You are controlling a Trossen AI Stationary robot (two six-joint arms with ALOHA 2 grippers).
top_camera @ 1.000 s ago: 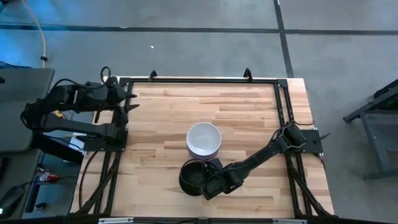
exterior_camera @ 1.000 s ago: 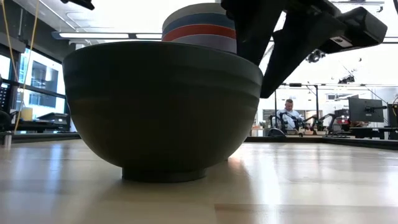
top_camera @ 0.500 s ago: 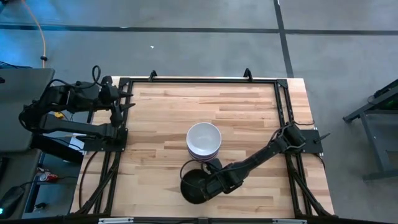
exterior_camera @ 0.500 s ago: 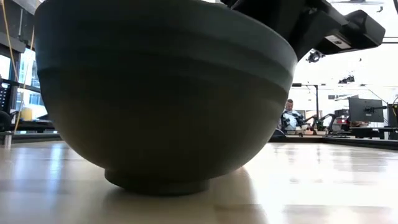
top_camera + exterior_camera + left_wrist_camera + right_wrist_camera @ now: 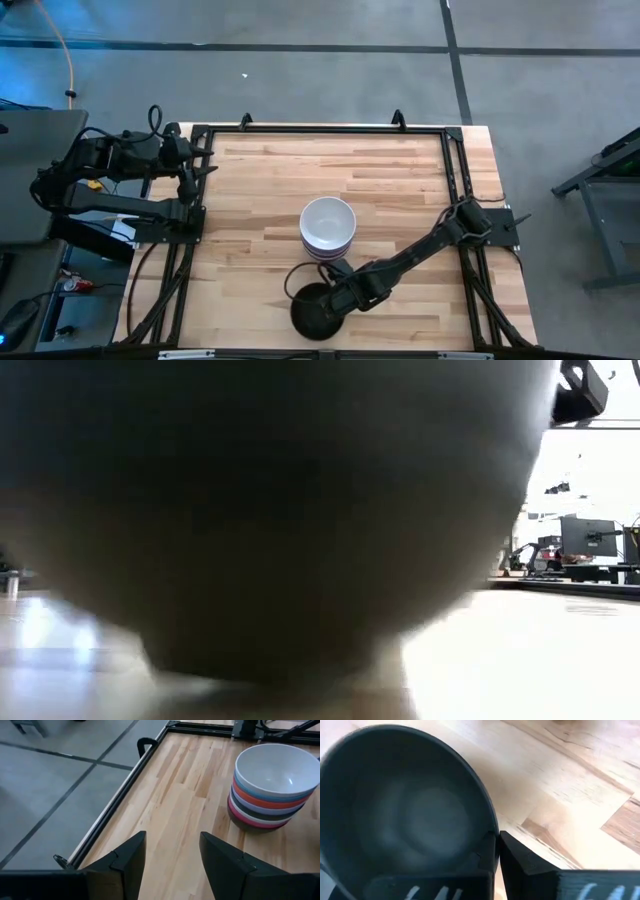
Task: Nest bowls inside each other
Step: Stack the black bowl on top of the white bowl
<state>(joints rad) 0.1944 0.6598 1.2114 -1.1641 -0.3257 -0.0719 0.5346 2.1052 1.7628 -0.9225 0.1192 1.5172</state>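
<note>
A black bowl [image 5: 316, 313] sits close to the table's near edge and fills the low view [image 5: 270, 510]. My right gripper [image 5: 336, 297] is shut on its rim. Behind it, at the table's middle, a stack of nested bowls [image 5: 328, 226] rests on its bottom bowl's foot; the top one is white, with blue, red, lavender, black and magenta rims below [image 5: 270, 790]. My left gripper [image 5: 170, 855] hangs open over the table's far left corner [image 5: 203, 160], touching nothing. My right gripper pinches the black bowl's rim [image 5: 493, 836] on the side toward the table's right and far edges. One finger [image 5: 482, 862] is inside the bowl and the other finger [image 5: 522, 857] is outside its wall. The fingers come steeply from above. The bowl stays upright, mouth up.
A black metal frame [image 5: 330, 129] runs along the table's edges, with clamps at the far rim. Bare wood lies left and right of the stack. Beyond the table the low view shows desks and monitors [image 5: 585, 540].
My right gripper has taken hold of the black bowl's rim and rolled at the wrist. The bowl has moved from just in front of the stack toward the table's near edge, staying upright; in the low view it has grown until it hides the stack.
</note>
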